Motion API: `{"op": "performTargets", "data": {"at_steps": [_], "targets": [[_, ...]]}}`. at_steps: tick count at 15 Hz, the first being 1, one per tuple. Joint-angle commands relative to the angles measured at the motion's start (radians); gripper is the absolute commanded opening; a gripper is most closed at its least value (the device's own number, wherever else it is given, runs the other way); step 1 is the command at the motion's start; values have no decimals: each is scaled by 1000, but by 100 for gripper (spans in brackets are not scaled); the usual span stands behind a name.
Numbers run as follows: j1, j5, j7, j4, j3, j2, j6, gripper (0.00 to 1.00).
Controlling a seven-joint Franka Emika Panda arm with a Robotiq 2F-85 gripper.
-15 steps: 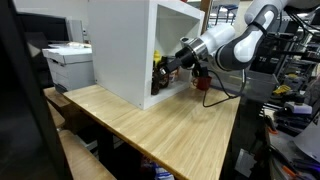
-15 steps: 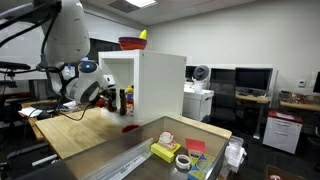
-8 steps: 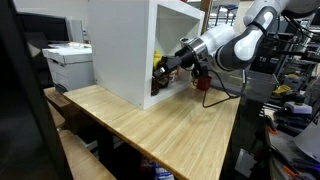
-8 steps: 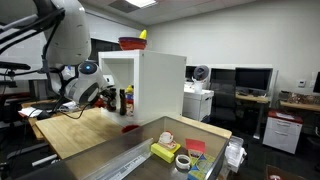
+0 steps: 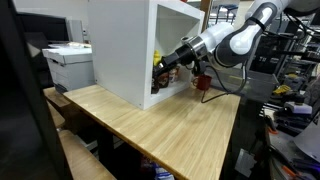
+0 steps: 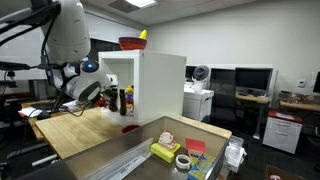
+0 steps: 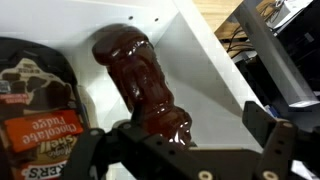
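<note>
1. In the wrist view the gripper (image 7: 172,128) comes in from the bottom edge. Its jaws are spread wide and nothing is clamped between them.
2. A glossy brown bottle stands upright inside the white cabinet, running from the upper middle of the frame down toward the gap between the two fingers. Its lower end sits right at that gap; whether a finger touches it cannot be told.
3. Just left of the brown bottle, at the left edge of the wrist view, is a chocolate fudge bottle (image 7: 35,110) with a brown and orange label.
4. In both exterior views the gripper (image 5: 160,68) (image 6: 108,97) is pushed into the open side of the white cabinet (image 5: 120,50) (image 6: 160,80), low down near its floor.
5. The cabinet stands on a wooden table (image 5: 160,125) (image 6: 85,130). A dark bottle (image 6: 127,100) stands upright just inside the opening, near the gripper.
6. In an exterior view a red bowl (image 6: 130,42) rests on the cabinet's top, at the upper middle of the frame.
7. A small red thing (image 6: 130,127) lies on the table just in front of the opening.
8. A white box (image 5: 68,62) sits at the left of an exterior view, beyond the table.
</note>
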Motion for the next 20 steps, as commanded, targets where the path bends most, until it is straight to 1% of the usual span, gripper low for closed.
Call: {"op": "performTargets", "data": {"at_steps": [1,12,20], "targets": [[-15,55,-11,-33,32,4,0,100],[-25,98,-4,-66,74,26,0,100],[-27,118,-2,-81,76,72,0,100]]}}
